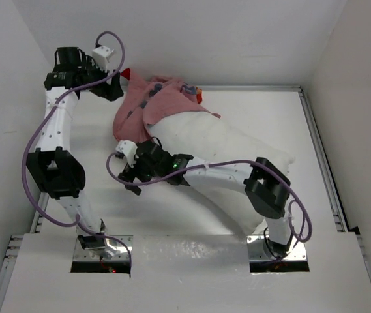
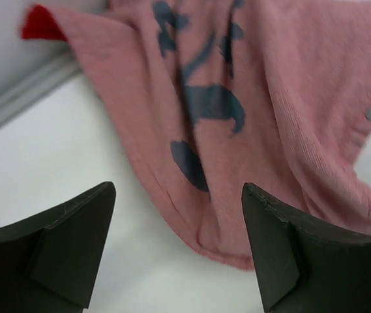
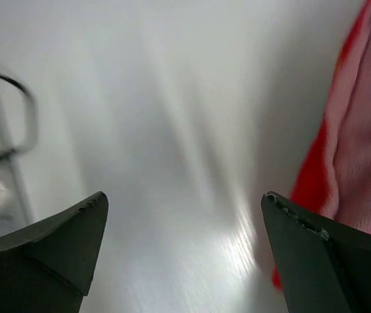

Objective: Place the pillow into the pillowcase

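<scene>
The white pillow (image 1: 224,147) lies across the middle of the table, and my right arm reaches over it. The pillowcase (image 1: 149,104), faded pink side out with blue print, is bunched at the pillow's far left end. My left gripper (image 1: 112,88) is open at the pillowcase's left edge. In the left wrist view the gripper (image 2: 178,189) hangs over the pink hem (image 2: 237,251) with nothing held. My right gripper (image 1: 130,177) is open and empty above bare table, left of the pillow. The right wrist view (image 3: 185,195) shows red and pink cloth (image 3: 361,130) beside its right finger.
White walls close in the table at the left, back and right. A metal rail (image 1: 319,156) runs along the right edge. The left arm's purple cable (image 1: 38,137) loops at the left. The table (image 1: 172,215) is white.
</scene>
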